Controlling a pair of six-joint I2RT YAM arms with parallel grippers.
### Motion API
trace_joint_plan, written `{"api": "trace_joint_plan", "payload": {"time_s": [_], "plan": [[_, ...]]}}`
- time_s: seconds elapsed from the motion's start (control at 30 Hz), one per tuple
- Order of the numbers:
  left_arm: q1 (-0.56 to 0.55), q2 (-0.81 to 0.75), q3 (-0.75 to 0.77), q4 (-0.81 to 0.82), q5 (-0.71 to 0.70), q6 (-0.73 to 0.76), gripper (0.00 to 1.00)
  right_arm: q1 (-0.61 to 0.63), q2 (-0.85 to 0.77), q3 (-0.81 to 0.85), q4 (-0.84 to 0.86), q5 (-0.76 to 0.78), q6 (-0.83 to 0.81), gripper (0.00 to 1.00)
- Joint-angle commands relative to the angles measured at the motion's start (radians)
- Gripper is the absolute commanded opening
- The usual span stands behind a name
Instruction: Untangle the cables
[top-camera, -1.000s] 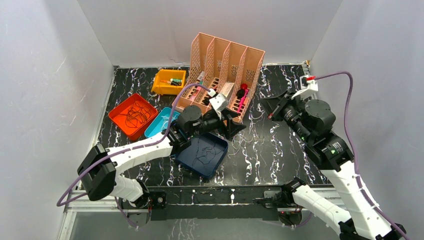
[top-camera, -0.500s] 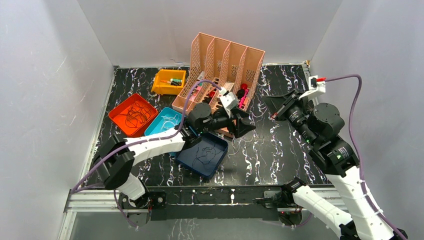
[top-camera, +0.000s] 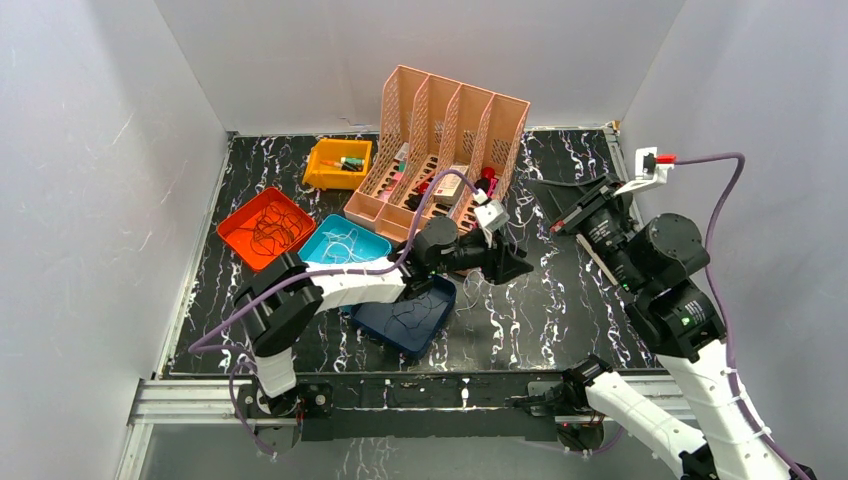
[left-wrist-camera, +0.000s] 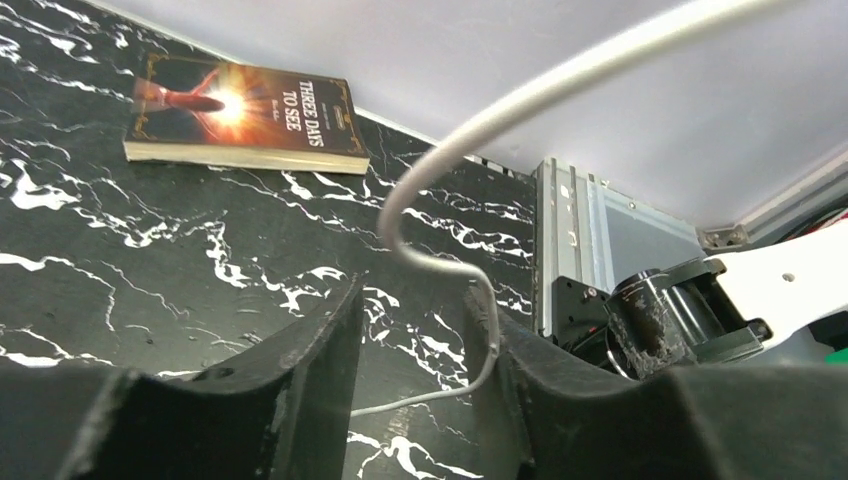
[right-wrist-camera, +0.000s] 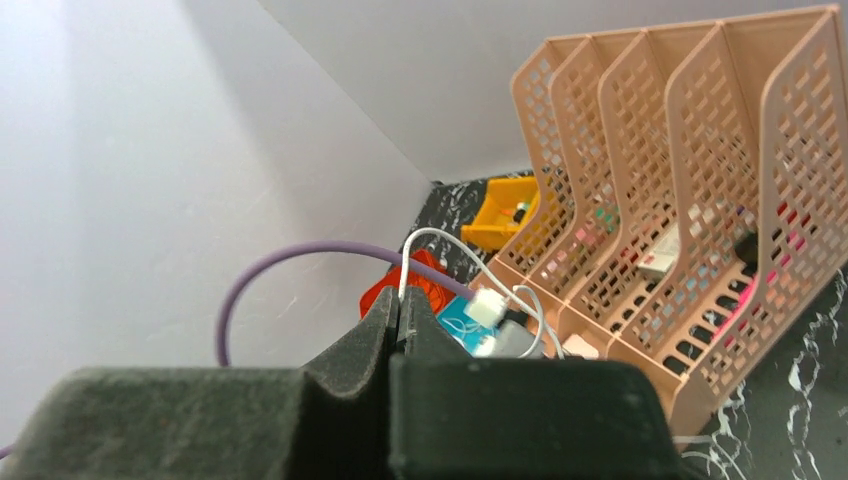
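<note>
White cable (left-wrist-camera: 432, 263): pinched by the pressed-together right gripper (right-wrist-camera: 400, 310), runs across into the left gripper (left-wrist-camera: 415, 300), between its spread fingers.

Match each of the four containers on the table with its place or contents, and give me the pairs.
Containers:
1. orange tray
2. light blue tray
3. dark blue tray
4. yellow bin

Descriptions:
A. at the back, beside the left end of the pink rack
B. holds pale wires
C. nearest the front, partly under the left arm
D. farthest left of the four, with a tangle of dark wires

Pairs: 1-D, 2-B, 3-C, 4-A
</note>
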Motion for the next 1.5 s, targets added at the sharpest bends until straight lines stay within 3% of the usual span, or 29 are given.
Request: {"api": "trace_joint_plan", "payload": {"time_s": [0.0,0.4,0.57,0.73,1.17,1.47], "plan": [[-0.004,0.022,-0.006,0.078,0.027,-0.034,0.35,-0.002,-0.017,0.076,0.154,-0.046,-0.055,0.00],[-0.009,0.108,-0.017,0.081,0.083,-0.087,0.27,-0.001,0.074,0.357,0.175,-0.065,-0.242,0.00],[-0.009,0.077,-0.052,0.077,0.064,-0.082,0.13,-0.001,0.072,0.410,0.137,0.019,-0.282,0.00],[-0.009,0.001,-0.077,0.034,0.017,-0.039,0.00,-0.001,0.022,0.361,0.079,0.110,-0.274,0.00],[0.006,-0.197,-0.089,-0.113,-0.084,0.077,0.00,-0.001,-0.070,0.274,-0.033,0.235,-0.257,0.00],[0.019,-0.379,0.064,-0.418,-0.226,0.215,0.00,-0.001,-0.131,0.130,-0.291,0.381,-0.186,0.04]]}}
